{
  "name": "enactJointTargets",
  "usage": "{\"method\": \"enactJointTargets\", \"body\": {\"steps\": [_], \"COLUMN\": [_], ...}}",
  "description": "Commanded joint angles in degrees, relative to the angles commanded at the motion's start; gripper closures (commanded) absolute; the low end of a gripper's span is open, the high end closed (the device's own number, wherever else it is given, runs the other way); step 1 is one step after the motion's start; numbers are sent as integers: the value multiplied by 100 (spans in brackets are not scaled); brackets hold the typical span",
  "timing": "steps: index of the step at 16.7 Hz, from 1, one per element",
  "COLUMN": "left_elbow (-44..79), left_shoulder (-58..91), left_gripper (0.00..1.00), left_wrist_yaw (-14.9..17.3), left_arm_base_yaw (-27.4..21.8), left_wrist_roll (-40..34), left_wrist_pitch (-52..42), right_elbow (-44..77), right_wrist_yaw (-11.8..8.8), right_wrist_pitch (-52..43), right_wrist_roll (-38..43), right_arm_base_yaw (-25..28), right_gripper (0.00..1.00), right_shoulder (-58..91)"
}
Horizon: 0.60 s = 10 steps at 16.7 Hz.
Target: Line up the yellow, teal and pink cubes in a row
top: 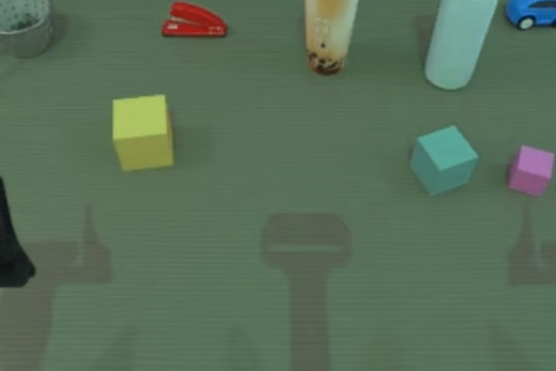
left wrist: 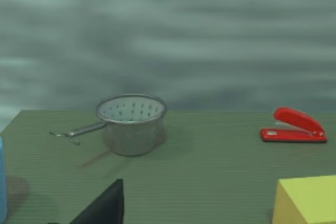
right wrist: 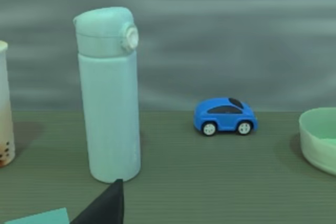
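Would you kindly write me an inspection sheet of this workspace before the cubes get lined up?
Surface: green table, arm shadows near its front edge.
Job's things: yellow cube at left; teal cube and pink cube at right, apart, not in a row.
Clutter: along the back, metal strainer, red stapler, bubble tea cup, pale bottle, blue toy car; a pale green bowl in the right wrist view.
Grippers: left arm parked at the left edge; right arm out of the top view.
Cables: nothing seen.
Surroundings: grey backdrop.

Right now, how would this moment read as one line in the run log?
stage: not started | yellow cube: left, alone | teal cube and pink cube: right, apart | left arm: parked at left edge | no cube held
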Motion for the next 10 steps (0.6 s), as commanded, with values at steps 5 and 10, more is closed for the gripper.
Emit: {"method": "enactJointTargets", "body": {"steps": [5, 10], "left_elbow": [0, 0], "left_shoulder": [0, 0], "left_gripper": [0, 0], "left_wrist_yaw": [0, 0], "left_arm_base_yaw": [0, 0], "left_wrist_roll": [0, 0], "left_wrist_pitch": [0, 0], "right_elbow": [352, 2012], "right_wrist_yaw": [-11, -1], "right_wrist_pitch": [-248, -1332], "right_wrist_roll": [-255, -1351], "right_arm_base_yaw": [29, 97], "right_gripper": [0, 0], "right_shoulder": [354, 2171]}}
